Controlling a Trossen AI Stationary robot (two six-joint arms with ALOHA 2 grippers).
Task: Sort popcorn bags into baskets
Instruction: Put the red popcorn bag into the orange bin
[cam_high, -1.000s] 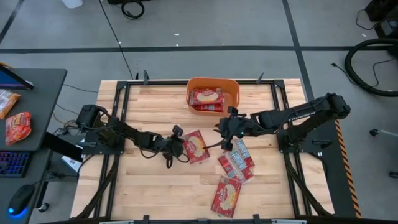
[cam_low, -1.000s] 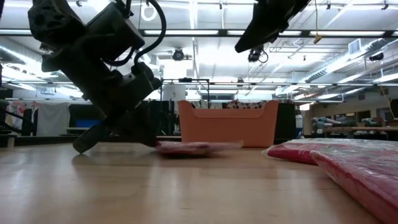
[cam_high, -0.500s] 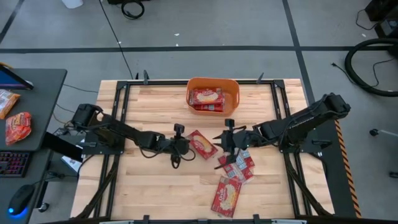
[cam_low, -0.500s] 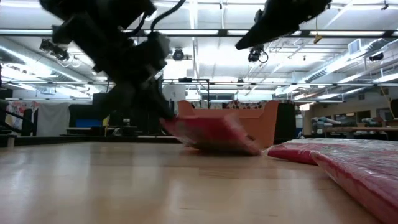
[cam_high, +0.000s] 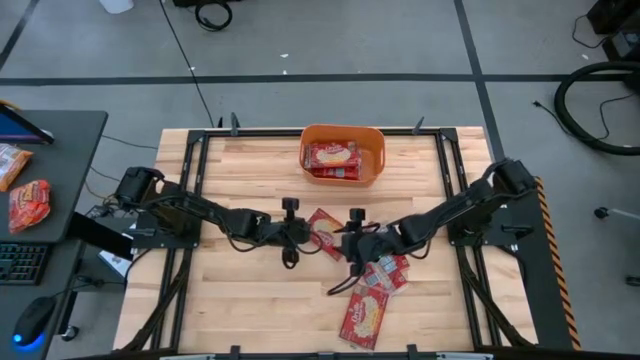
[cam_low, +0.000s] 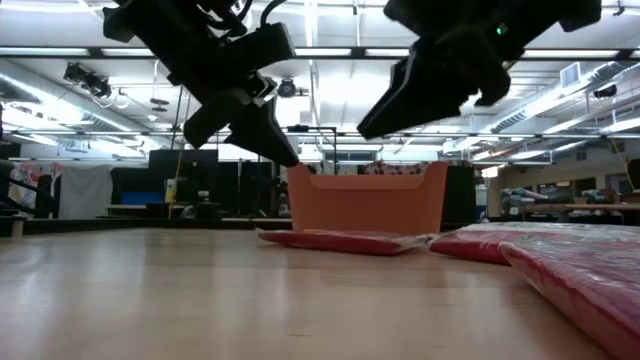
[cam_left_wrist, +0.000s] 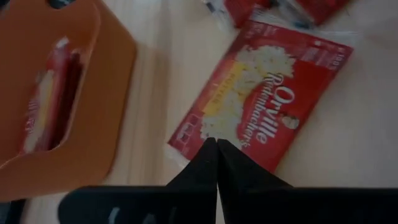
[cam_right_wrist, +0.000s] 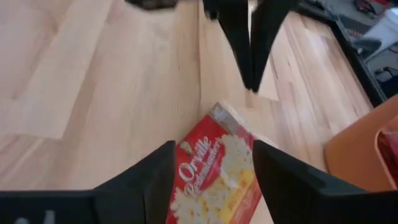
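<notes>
Sitting under everything is the wooden bench (cam_high: 250, 290), the biggest thing here. Both dark arms are reaching in over its middle from the two sides.

At the far edge of the bench, the orange basket (cam_high: 343, 153) is holding red popcorn bags (cam_high: 333, 156). The high view is looking down on those bags, but the low view is showing only the basket's orange wall (cam_low: 366, 199).

More popcorn bags (cam_high: 365, 314) are lying near the front of the bench, toward the right.

One popcorn bag (cam_high: 327, 232) is lying flat in the middle, between the two claws. The left wrist view is showing the words "Orville Redenbacher's" on it (cam_left_wrist: 261, 112); the high view is too far off to read them.

The left claw (cam_high: 300, 232) is hanging just beside this bag with its fingers (cam_left_wrist: 214, 165) pressed together, holding nothing. The right claw (cam_high: 348, 241) is hanging over the bag's other side with its fingers (cam_right_wrist: 149, 180) partly open.
</notes>
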